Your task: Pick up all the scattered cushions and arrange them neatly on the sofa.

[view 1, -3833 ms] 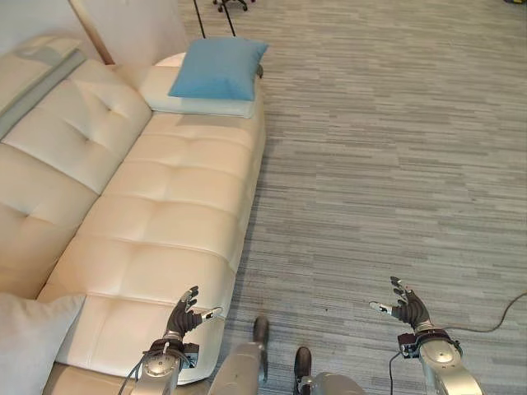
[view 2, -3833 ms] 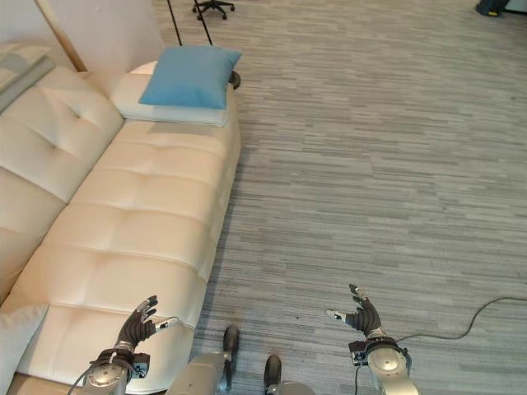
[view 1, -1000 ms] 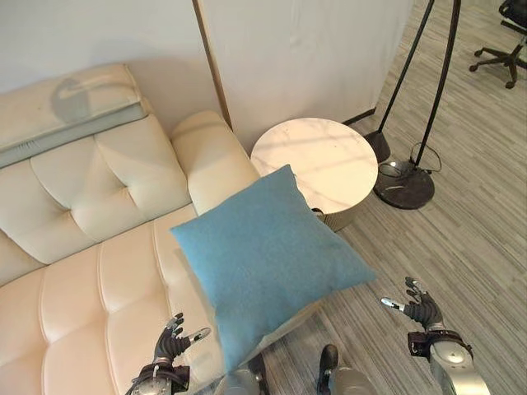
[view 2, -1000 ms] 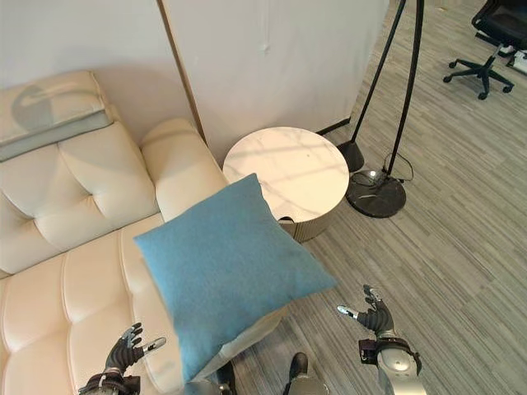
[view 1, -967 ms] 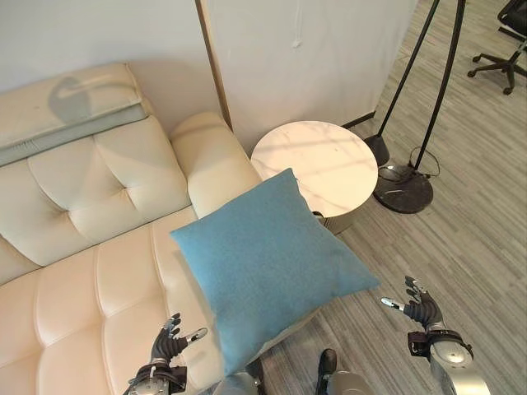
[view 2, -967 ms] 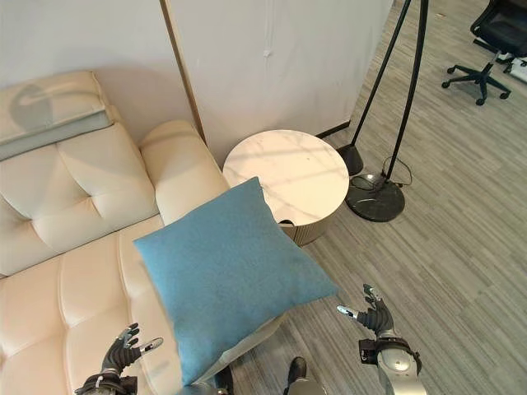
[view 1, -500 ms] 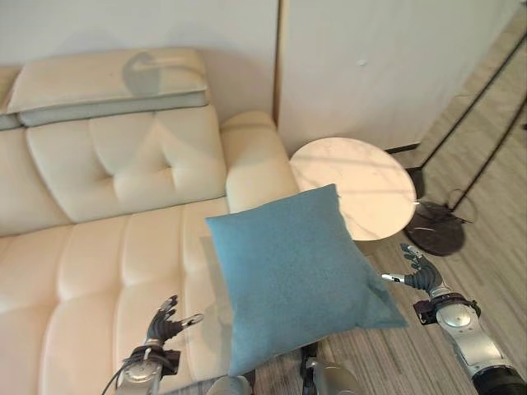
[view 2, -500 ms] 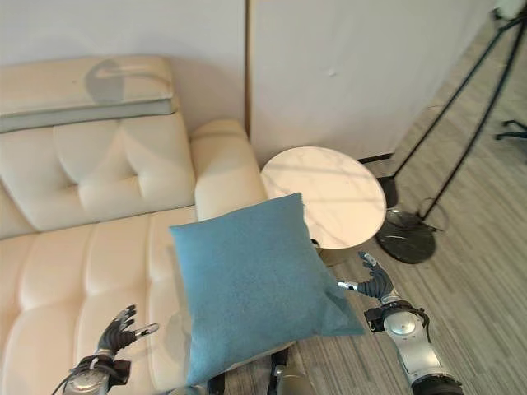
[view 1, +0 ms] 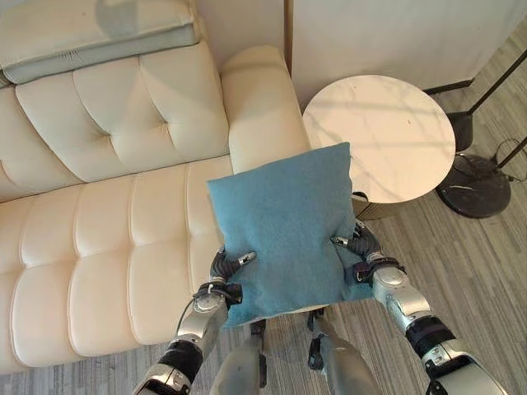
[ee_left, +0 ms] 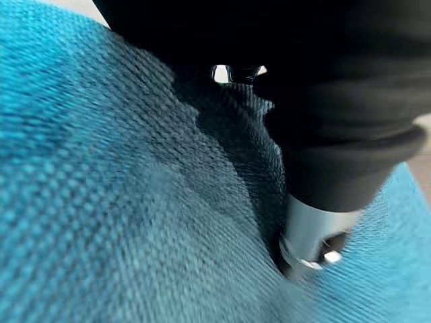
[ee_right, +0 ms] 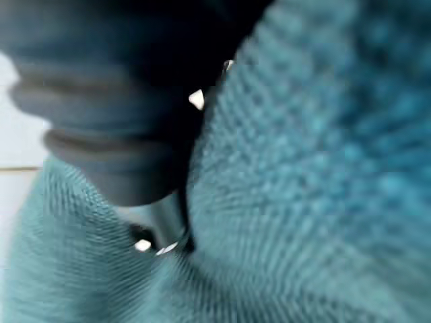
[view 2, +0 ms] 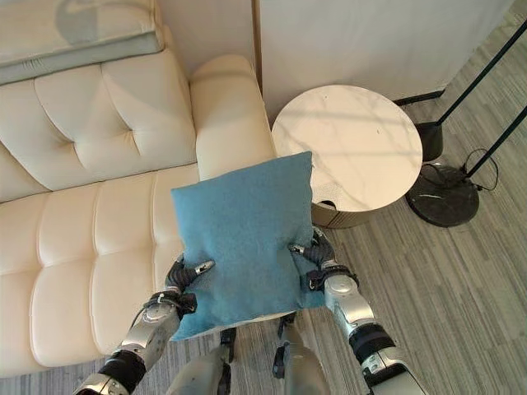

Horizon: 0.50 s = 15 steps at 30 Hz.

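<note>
- Cream sofa point(view 1: 107, 239) stands beside a round surface point(view 1: 379, 136).
- Left hand point(view 1: 224, 267) and right hand point(view 1: 358, 245) both pinch the blue cushion point(view 1: 284, 226) at its sides.

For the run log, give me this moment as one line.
phase: grasp | blue cushion: over sofa seat edge | left hand: pinching cushion | right hand: pinching cushion | round side table: beside sofa

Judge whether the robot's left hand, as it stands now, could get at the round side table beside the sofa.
Probably not: the left hand pinches the blue cushion's left edge, as the right hand does its right edge. The cushion lies between it and the round side table, beyond the sofa arm.
</note>
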### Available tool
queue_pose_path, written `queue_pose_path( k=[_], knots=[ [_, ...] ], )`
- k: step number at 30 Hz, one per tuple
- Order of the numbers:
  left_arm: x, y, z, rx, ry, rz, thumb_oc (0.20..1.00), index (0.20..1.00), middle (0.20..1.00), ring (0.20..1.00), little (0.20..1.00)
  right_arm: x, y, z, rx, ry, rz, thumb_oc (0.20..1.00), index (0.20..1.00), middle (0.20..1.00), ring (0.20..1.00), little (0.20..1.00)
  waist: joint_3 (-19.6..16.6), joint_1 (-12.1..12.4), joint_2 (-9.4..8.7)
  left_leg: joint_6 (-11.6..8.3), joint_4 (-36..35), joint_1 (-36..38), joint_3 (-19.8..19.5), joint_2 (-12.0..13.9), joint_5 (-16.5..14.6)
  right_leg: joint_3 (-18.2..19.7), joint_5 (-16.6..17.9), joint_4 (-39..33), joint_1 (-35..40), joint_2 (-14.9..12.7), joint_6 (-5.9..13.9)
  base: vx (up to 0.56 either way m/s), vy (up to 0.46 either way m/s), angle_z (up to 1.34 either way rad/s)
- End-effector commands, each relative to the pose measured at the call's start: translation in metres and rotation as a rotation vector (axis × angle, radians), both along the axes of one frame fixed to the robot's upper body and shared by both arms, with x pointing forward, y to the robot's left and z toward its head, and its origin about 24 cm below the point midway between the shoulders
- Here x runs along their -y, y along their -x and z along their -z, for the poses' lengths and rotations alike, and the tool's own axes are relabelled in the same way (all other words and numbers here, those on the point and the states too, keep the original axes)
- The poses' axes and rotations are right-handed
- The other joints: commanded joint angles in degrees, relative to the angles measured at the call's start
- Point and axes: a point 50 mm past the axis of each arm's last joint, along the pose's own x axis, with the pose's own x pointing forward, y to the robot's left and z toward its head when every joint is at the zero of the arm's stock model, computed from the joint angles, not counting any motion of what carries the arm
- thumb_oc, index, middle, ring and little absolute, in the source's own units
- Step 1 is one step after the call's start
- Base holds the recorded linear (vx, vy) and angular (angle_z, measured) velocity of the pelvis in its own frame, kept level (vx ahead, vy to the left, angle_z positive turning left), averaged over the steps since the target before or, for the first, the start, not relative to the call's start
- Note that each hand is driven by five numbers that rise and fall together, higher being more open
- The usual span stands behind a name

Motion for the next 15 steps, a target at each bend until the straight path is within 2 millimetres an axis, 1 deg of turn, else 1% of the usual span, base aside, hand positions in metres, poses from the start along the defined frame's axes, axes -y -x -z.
queue_pose_path(
  k=[1, 4, 5, 8, 10, 11, 12, 13, 14, 15],
  knots=[
    [0.056, -0.022, -0.060, 0.294, 0.196, 0.164, 0.200, 0.200, 0.200, 0.200, 0.200, -0.063, 0.011, -0.028, 0.150, -0.176, -0.249, 0.200, 0.200, 0.200, 0.200, 0.200, -1.2, 0.1, -0.96, -1.47, -1.6, -0.7, 1.2, -0.6, 0.9, 1.5, -9.5, 3.3, 5.2, -0.2, 3.98, 0.03, 0.047, -0.02],
    [0.053, -0.019, -0.060, 0.303, 0.207, 0.162, 0.200, 0.200, 0.200, 0.200, 0.200, -0.058, 0.015, -0.028, 0.156, -0.176, -0.245, 0.200, 0.200, 0.200, 0.200, 0.200, -1.7, -0.1, -1.06, -1.40, -1.6, 0.0, 1.3, -0.6, 0.6, 1.6, -9.5, 3.1, 5.9, -0.2, 3.99, 0.03, 0.043, -0.04],
    [0.045, -0.012, -0.061, 0.310, 0.229, 0.138, 0.200, 0.200, 0.200, 0.200, 0.200, -0.049, 0.024, -0.026, 0.162, -0.184, -0.231, 0.200, 0.200, 0.200, 0.200, 0.200, -2.8, -0.3, -1.30, -1.20, -1.6, 1.4, 1.6, -0.6, 0.0, 1.8, -9.5, 2.7, 7.4, -0.4, 4.10, 0.08, 0.053, -0.01],
    [0.033, -0.001, -0.060, 0.318, 0.236, 0.115, 0.200, 0.200, 0.200, 0.200, 0.200, -0.036, 0.037, -0.025, 0.175, -0.188, -0.201, 0.200, 0.200, 0.200, 0.200, 0.200, -4.8, -0.7, -1.80, -0.77, -1.6, 3.6, 2.2, -0.6, -1.3, 2.1, -9.5, 2.0, 9.4, -0.5, 4.44, 0.07, 0.057, -0.03],
    [0.033, 0.000, -0.060, 0.317, 0.236, 0.115, 0.200, 0.200, 0.200, 0.200, 0.200, -0.036, 0.037, -0.025, 0.174, -0.188, -0.200, 0.200, 0.200, 0.200, 0.200, 0.200, -4.8, -0.7, -1.81, -0.77, -1.6, 3.6, 2.2, -0.6, -1.4, 2.2, -9.5, 2.0, 9.5, -0.5, 4.44, 0.03, 0.060, -0.15],
    [0.025, 0.008, -0.063, 0.338, 0.235, 0.098, 0.200, 0.200, 0.200, 0.200, 0.200, -0.028, 0.049, -0.022, 0.178, -0.212, -0.163, 0.200, 0.200, 0.200, 0.200, 0.200, -6.4, -1.3, -2.34, -0.20, -1.6, 5.9, 3.1, -0.7, -2.6, 3.2, -9.2, 1.4, 11.2, -0.5, 4.94, 0.03, 0.098, -0.15],
    [0.025, 0.008, -0.063, 0.338, 0.235, 0.098, 0.200, 0.200, 0.200, 0.200, 0.200, -0.028, 0.049, -0.022, 0.178, -0.212, -0.163, 0.200, 0.200, 0.200, 0.200, 0.200, -6.4, -1.3, -2.34, -0.20, -1.6, 5.9, 3.1, -0.7, -2.6, 3.2, -9.2, 1.4, 11.3, -0.5, 4.94, 0.06, 0.190, -0.13],
    [0.016, 0.012, -0.069, 0.368, 0.182, 0.108, 0.200, 0.200, 0.200, 0.200, 0.200, -0.021, 0.057, -0.018, 0.169, -0.227, -0.132, 0.200, 0.200, 0.200, 0.200, 0.200, -7.6, -1.7, -2.66, 0.31, -1.6, 7.6, 3.8, -0.8, -3.4, 4.3, -8.9, 1.1, 12.2, -0.5, 5.24, 0.03, 0.092, -0.18],
    [0.016, 0.012, -0.068, 0.367, 0.182, 0.108, 0.200, 0.200, 0.200, 0.200, 0.200, -0.021, 0.057, -0.018, 0.168, -0.227, -0.132, 0.200, 0.200, 0.200, 0.200, 0.200, -7.6, -1.7, -2.68, 0.31, -1.6, 7.7, 3.8, -0.8, -3.4, 4.4, -8.9, 1.1, 12.3, -0.5, 5.25, 0.02, 0.179, -0.32],
    [0.009, 0.015, -0.074, 0.396, 0.144, 0.111, 0.200, 0.200, 0.200, 0.200, 0.200, -0.017, 0.063, -0.020, 0.186, -0.221, -0.133, 0.200, 0.200, 0.200, 0.200, 0.200, -8.2, -2.1, -3.00, 0.82, -1.6, 8.9, 4.7, -0.8, -3.9, 5.7, -8.5, 1.1, 12.5, -0.5, 5.82, -0.03, 0.126, -0.40]
  ],
)
